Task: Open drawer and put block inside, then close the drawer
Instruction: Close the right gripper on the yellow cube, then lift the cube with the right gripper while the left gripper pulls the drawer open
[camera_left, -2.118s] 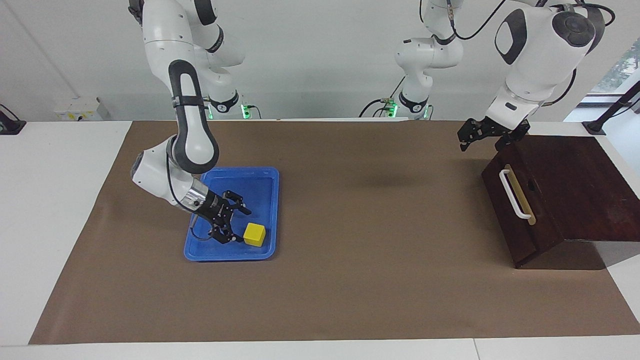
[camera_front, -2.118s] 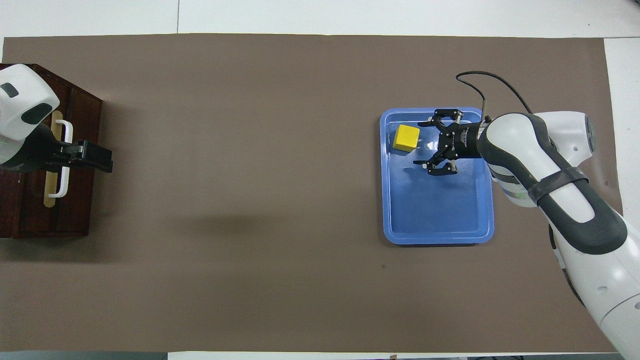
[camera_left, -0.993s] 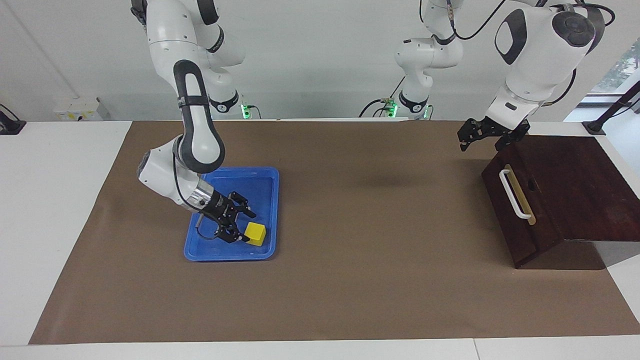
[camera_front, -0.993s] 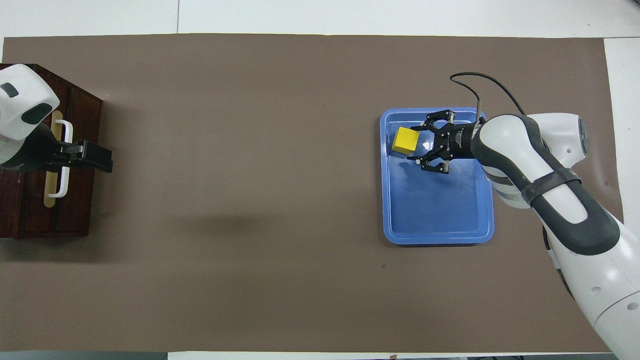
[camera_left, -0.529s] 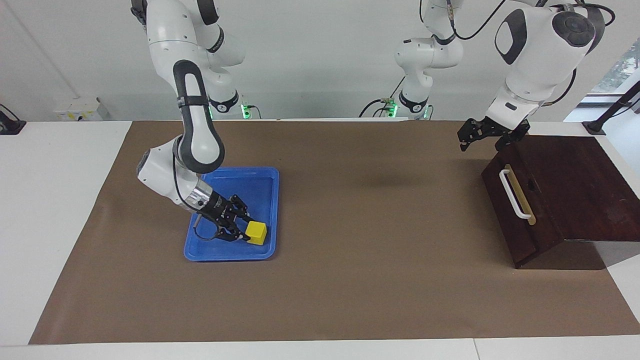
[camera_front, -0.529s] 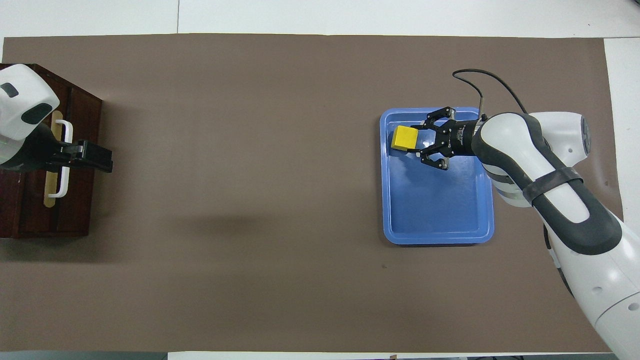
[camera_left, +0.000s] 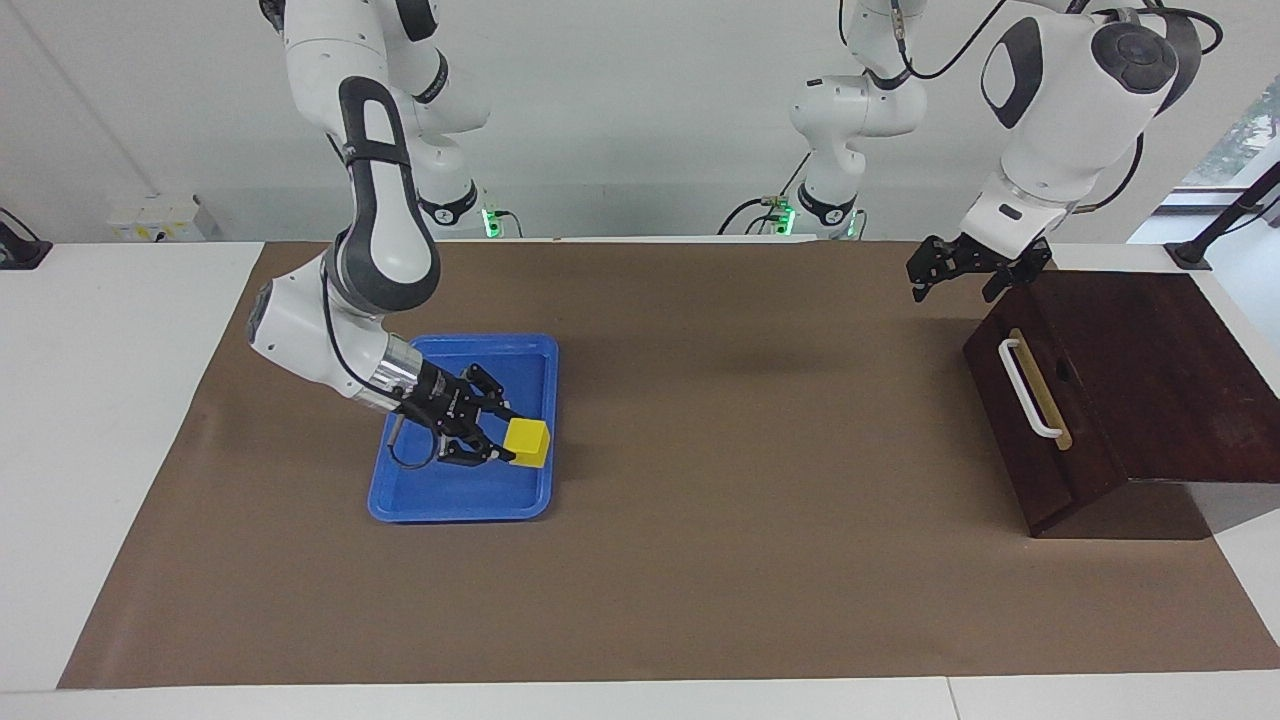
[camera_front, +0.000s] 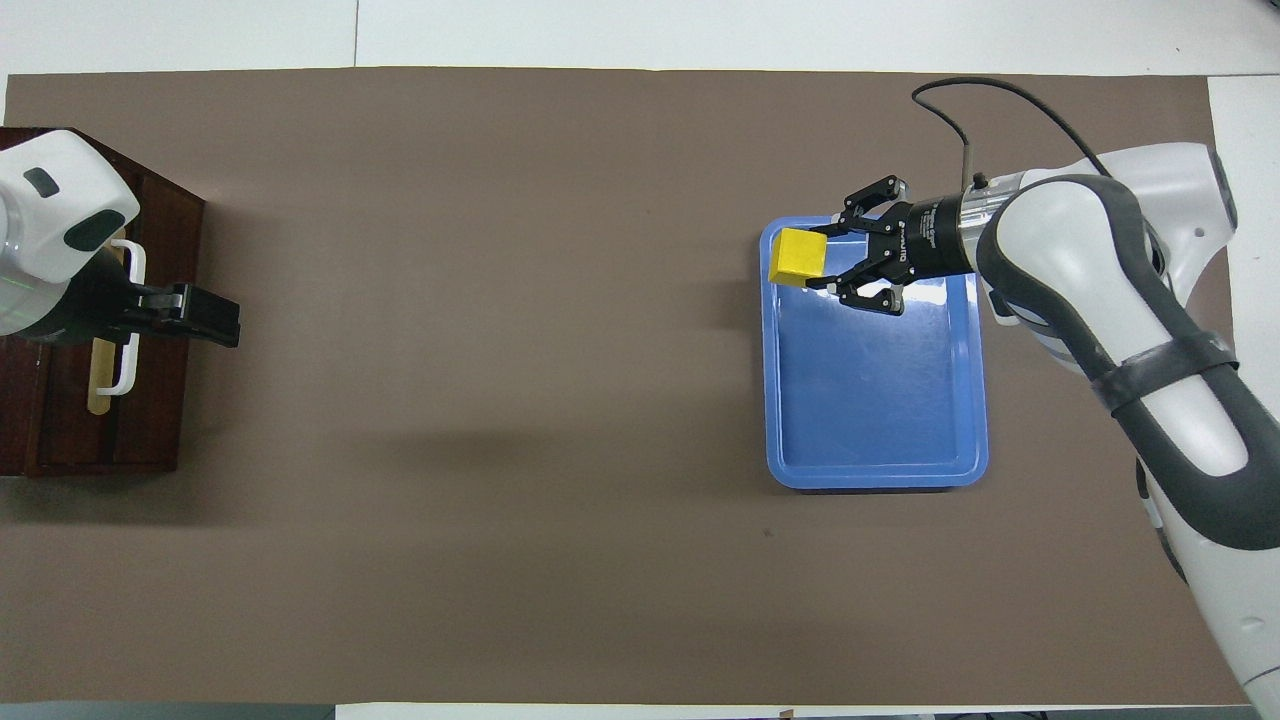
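Note:
The small yellow block (camera_left: 530, 442) (camera_front: 797, 256) is pinched in my right gripper (camera_left: 514, 446) (camera_front: 820, 259), which is shut on it. The block hangs a little above the corner of the blue tray (camera_left: 440, 506) (camera_front: 880, 420). The dark wooden drawer (camera_left: 1020, 420) (camera_front: 160, 400) sits shut in its cabinet at the left arm's end of the table, its white bar handle (camera_left: 1030, 388) (camera_front: 128, 330) facing the tray. My left gripper (camera_left: 953, 288) (camera_front: 215, 320) hovers open over the mat just in front of the handle, touching nothing.
A brown mat (camera_left: 760, 560) covers most of the white table. The cabinet's flat top (camera_left: 1150, 370) rises above the drawer front. The tray holds nothing else.
My right gripper has shut on the block and lifted it off the tray floor, carrying it toward the tray's edge. The left gripper has shifted slightly away from the cabinet.

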